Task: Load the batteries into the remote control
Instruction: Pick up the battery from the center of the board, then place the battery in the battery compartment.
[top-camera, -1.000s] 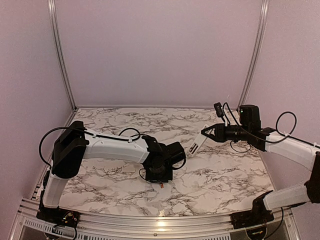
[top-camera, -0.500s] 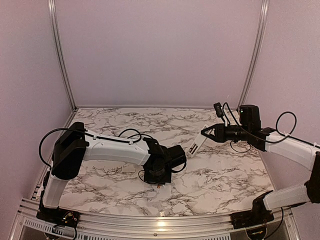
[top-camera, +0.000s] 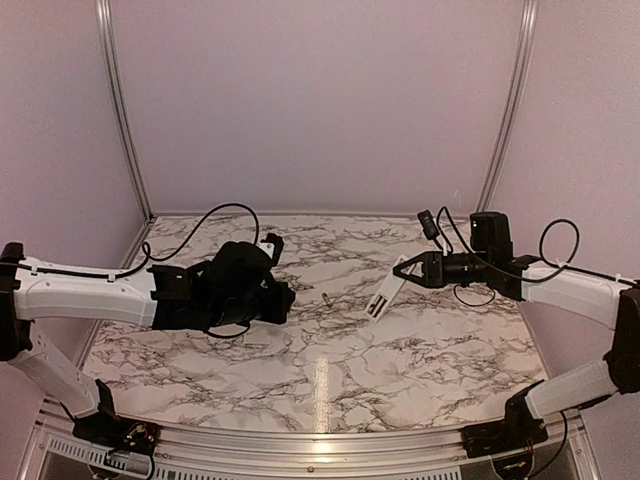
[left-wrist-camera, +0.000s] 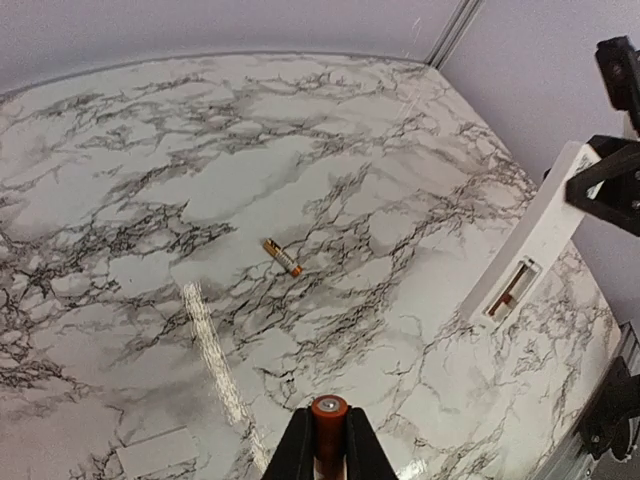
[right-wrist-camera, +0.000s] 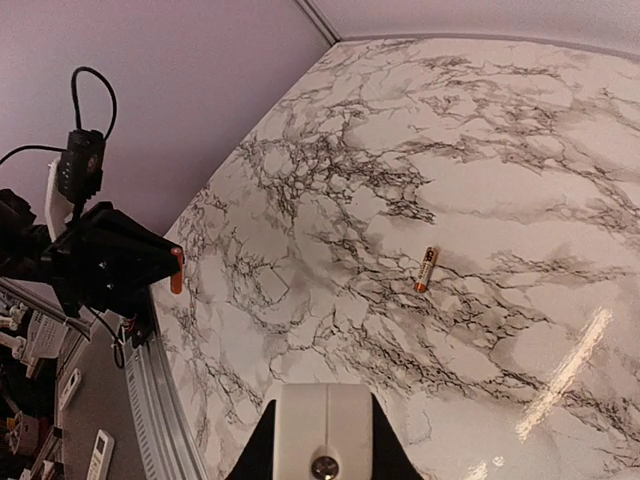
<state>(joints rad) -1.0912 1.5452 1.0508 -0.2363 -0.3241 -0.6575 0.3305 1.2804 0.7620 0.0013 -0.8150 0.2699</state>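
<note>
The surface (top-camera: 420, 370) is white marble-patterned, veined dark grey, with a metal rail (top-camera: 300, 440) along its near edge. One small copper-brown battery (top-camera: 327, 297) lies flat on it. A glare streak (top-camera: 320, 380) shines between battery and rail.

Left wrist view. Left gripper (left-wrist-camera: 328, 432) at bottom centre, jaws closed on the held battery (left-wrist-camera: 328, 409), seen end-on: copper rim, light grey centre.

Loose battery (left-wrist-camera: 283, 257) lies flat on the marble surface (left-wrist-camera: 150, 180), mid-frame, lying diagonally, well apart from the gripper.

Remote control (left-wrist-camera: 535, 240) at right, raised off the surface and tilted, upper end clamped between the black fingers of the right gripper (left-wrist-camera: 592, 176). Open slot (left-wrist-camera: 511, 289) near its lower end; a thin reddish-brown strip inside, too small to identify.
</note>
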